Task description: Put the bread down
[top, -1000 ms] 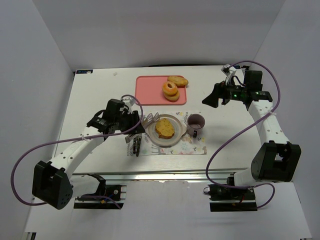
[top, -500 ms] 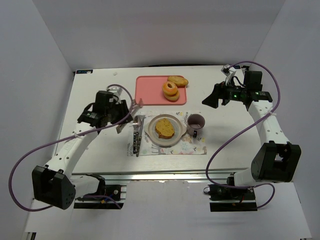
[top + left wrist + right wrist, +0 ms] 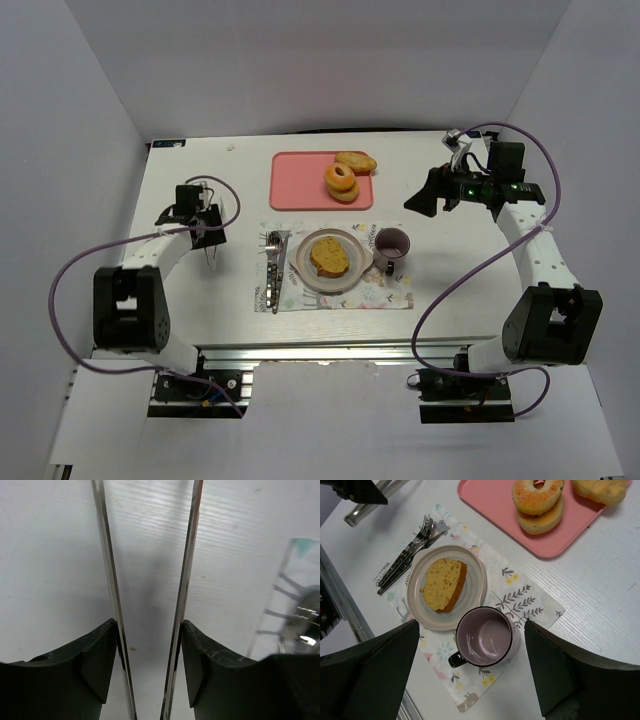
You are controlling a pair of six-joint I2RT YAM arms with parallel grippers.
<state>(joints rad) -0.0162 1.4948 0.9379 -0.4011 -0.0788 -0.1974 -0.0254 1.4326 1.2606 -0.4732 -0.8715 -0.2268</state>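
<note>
The bread (image 3: 329, 257) (image 3: 443, 583), a golden toasted slice, lies on the round plate (image 3: 303, 278) (image 3: 415, 600) on the patterned placemat. My left gripper (image 3: 207, 233) (image 3: 150, 625) is far left of the plate, over bare table. Its fingers press the two arms of metal tongs (image 3: 187, 570) (image 3: 211, 250), and nothing sits between the tong blades. My right gripper (image 3: 425, 200) (image 3: 471, 625) hangs open high above the purple mug (image 3: 391, 247) (image 3: 485, 636), holding nothing.
A pink tray (image 3: 295, 180) (image 3: 490, 500) at the back holds stacked doughnuts (image 3: 340, 180) and a bun (image 3: 356, 161). A fork and knife (image 3: 273, 270) (image 3: 402, 562) lie on the placemat's left edge. The placemat (image 3: 385, 295) spreads under plate and mug.
The left arm has swung left, away from the plate, carrying the tongs. The bread stays on the plate. The right arm has not moved.
</note>
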